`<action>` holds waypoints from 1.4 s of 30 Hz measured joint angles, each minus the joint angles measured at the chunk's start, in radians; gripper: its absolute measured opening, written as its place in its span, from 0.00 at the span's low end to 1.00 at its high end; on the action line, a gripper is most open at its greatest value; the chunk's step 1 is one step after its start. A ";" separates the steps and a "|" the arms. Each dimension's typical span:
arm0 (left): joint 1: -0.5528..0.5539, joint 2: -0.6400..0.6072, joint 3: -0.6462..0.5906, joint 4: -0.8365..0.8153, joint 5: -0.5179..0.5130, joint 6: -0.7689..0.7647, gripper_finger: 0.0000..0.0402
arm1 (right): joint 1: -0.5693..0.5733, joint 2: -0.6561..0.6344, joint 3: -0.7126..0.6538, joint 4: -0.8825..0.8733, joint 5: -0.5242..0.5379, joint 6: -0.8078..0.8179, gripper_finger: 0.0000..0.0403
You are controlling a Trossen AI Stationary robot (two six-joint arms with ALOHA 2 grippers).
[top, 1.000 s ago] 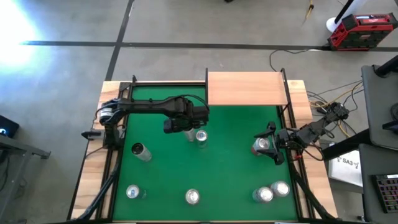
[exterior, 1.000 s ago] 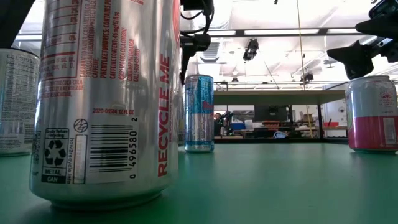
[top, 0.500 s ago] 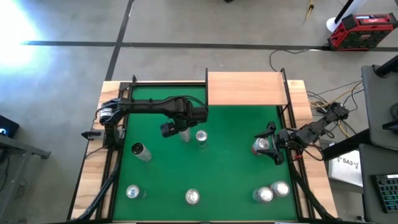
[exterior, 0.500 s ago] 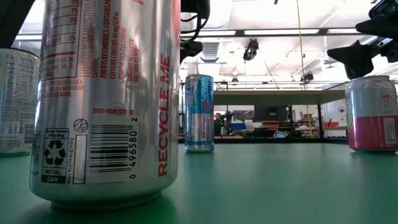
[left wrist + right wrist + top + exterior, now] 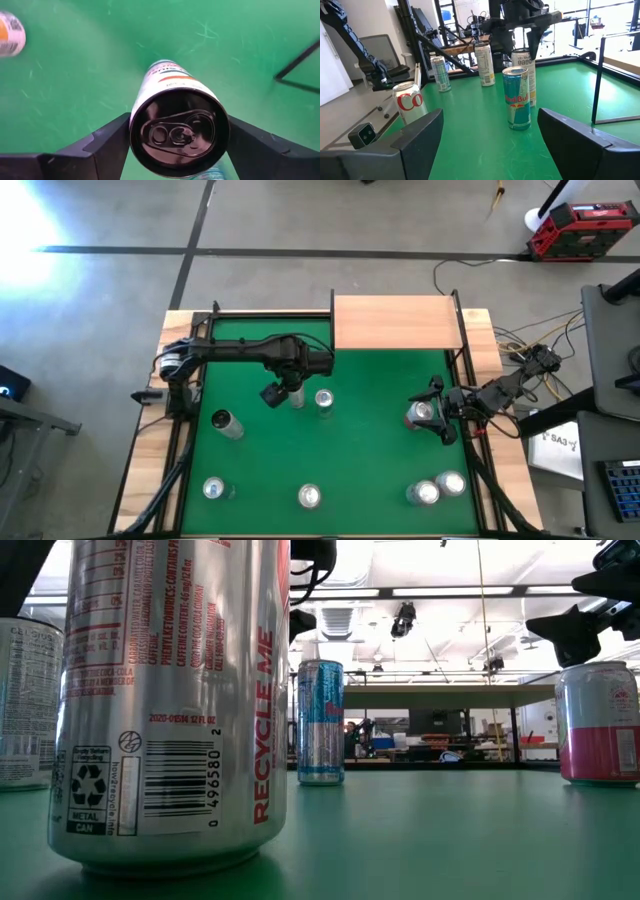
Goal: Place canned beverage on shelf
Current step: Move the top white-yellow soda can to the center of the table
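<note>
A pale can with a black top (image 5: 172, 85) stands upright on the green felt, left of a blue-and-silver can (image 5: 323, 400). My left gripper (image 5: 294, 388) points straight down over it. Its open fingers stand on either side of the can's top, as the right wrist view also shows for the can (image 5: 524, 70) and the left gripper (image 5: 517, 35). The shelf (image 5: 397, 322), a pale-wood board on black posts, stands at the far edge with nothing on it. My right gripper (image 5: 436, 414) waits open and level at the right edge, nothing between its fingers (image 5: 420, 130). My left gripper comes from above with its two fingers (image 5: 107, 140) flanking the black-topped can's top rim (image 5: 150, 107). Whether they touch the rim I cannot tell. The can stands upright with its base on the felt.
A red-and-white can (image 5: 420, 415) stands beneath my right gripper's fingers. One can (image 5: 225, 423) stands upright at the left, and several more stand along the near edge (image 5: 310, 496). A large silver can (image 5: 170, 700) blocks much of the low view.
My left gripper has stayed over the black-topped can and rolled about its downward line. Its wrist body has swung round toward the table's near-left. The cans have kept their places.
</note>
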 joint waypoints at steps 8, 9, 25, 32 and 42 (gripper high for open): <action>0.001 -0.001 0.000 0.004 0.105 -0.302 0.69 | 0.000 0.000 0.000 0.000 0.000 0.000 0.78; 0.001 -0.001 0.000 0.004 0.119 -0.324 0.69 | 0.000 0.000 0.000 0.000 0.000 0.000 0.78; 0.020 -0.001 0.000 0.048 0.060 -0.103 0.69 | 0.000 0.000 0.000 0.000 0.000 0.000 0.78; 0.022 -0.001 0.000 0.078 0.015 0.241 0.69 | 0.000 0.000 0.000 0.000 0.000 0.000 0.78; -0.004 -0.001 -0.001 0.079 0.035 0.281 0.69 | 0.000 0.000 0.000 0.000 0.000 0.000 0.78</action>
